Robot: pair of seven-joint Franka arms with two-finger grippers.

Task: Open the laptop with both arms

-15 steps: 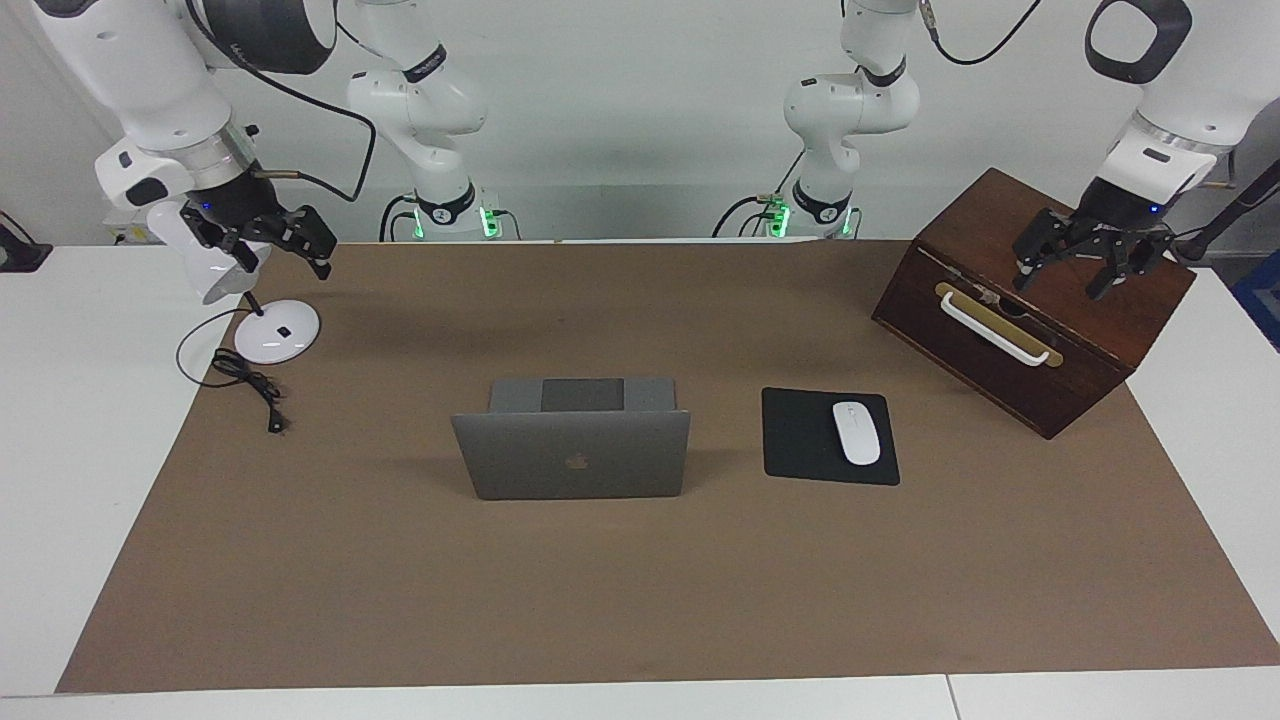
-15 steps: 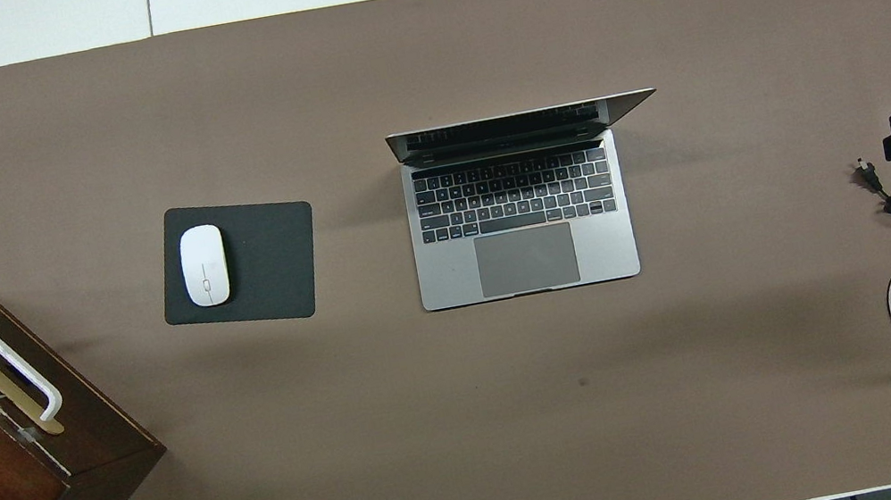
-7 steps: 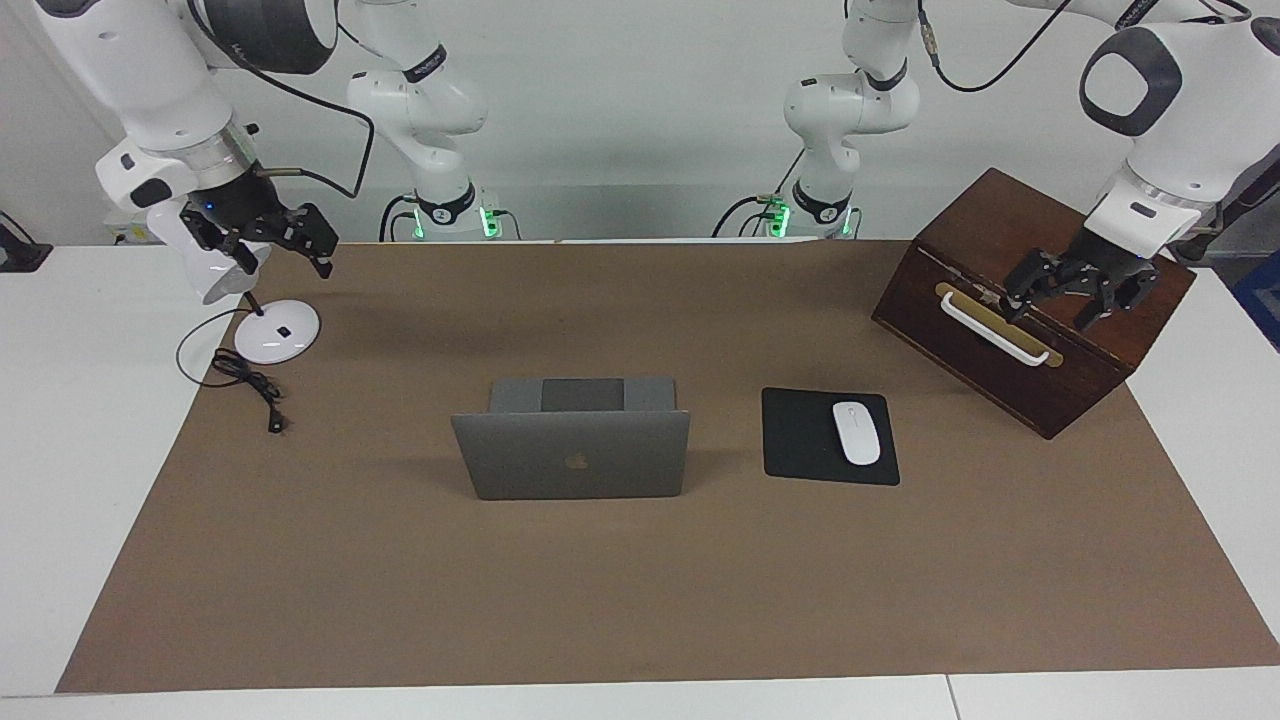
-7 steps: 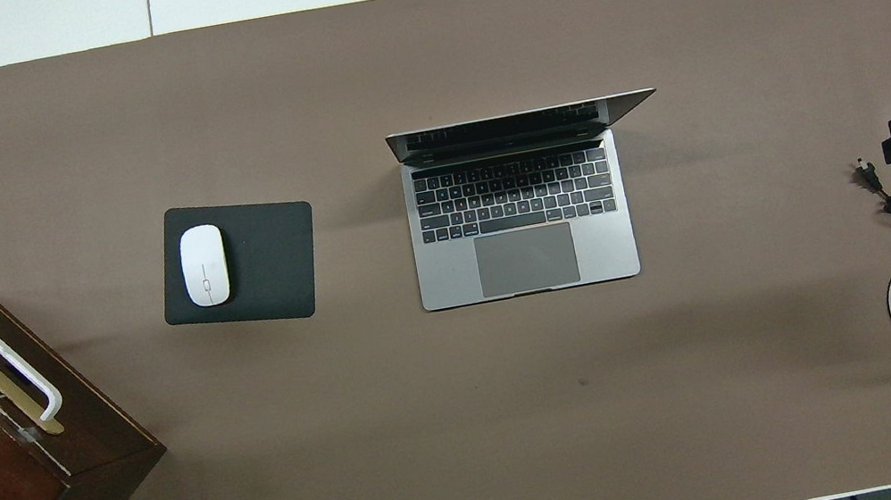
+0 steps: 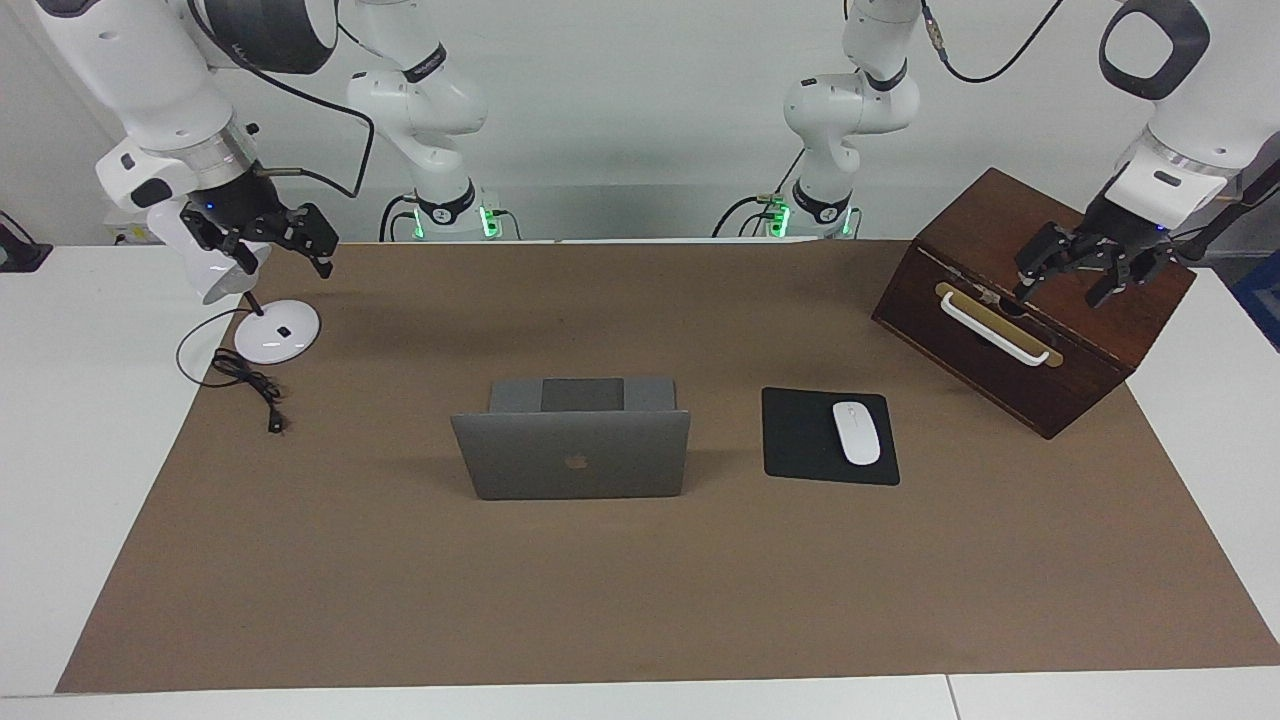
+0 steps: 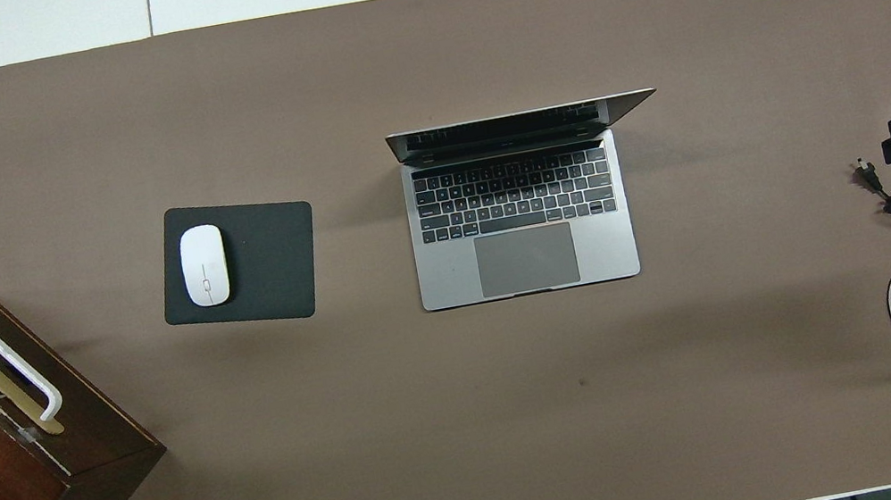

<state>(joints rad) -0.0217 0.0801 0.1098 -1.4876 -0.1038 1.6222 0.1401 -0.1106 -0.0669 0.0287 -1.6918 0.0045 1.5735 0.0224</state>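
Table [image 5: 60, 450] carries one brown mat [image 5: 640, 600], one wooden box [image 5: 1010, 340], one opened laptop [image 5: 572, 452] mid-mat, one lamp [image 5: 275, 330], one mouse pad [image 5: 800, 440], one mouse [image 5: 856, 432]. Two grippers, both spread, empty: left gripper [image 5: 1070, 278] over the box, right gripper [image 5: 280, 255] over the lamp.

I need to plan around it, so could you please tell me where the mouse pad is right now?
The mouse pad lies on the brown mat beside the open laptop, toward the left arm's end of the table, with the white mouse on it.
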